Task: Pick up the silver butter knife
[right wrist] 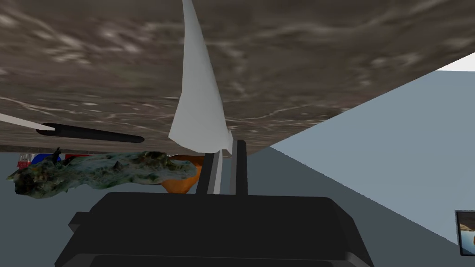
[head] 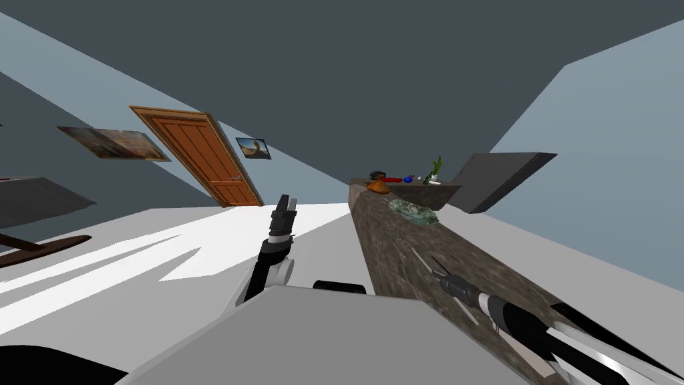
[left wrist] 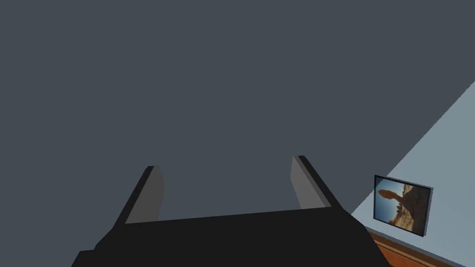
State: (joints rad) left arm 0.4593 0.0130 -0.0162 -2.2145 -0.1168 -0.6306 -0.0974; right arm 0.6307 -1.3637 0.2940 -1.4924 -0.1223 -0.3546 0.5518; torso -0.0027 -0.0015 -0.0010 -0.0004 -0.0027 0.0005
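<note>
The butter knife (right wrist: 197, 102) is a pale grey, tapering blade that rises from between the fingers of my right gripper (right wrist: 223, 169), which is shut on its wide end. The head view has the knife (head: 419, 257) as a thin light sliver lying along the mottled brown counter (head: 394, 261), with my right gripper (head: 437, 269) on it low over the counter top. I cannot tell whether the knife is off the surface. My left gripper (head: 286, 204) is held up over the floor left of the counter, and its fingers stand open (left wrist: 227, 185) with nothing between them.
A second knife with a black handle (right wrist: 90, 133) lies on the counter (right wrist: 324, 69) beside the held one. Farther along are a mottled green lump (head: 414, 212), an orange object (head: 378, 187), small blue and red items (head: 401, 179) and a plant (head: 435, 170). A wooden door (head: 200, 157) stands far left.
</note>
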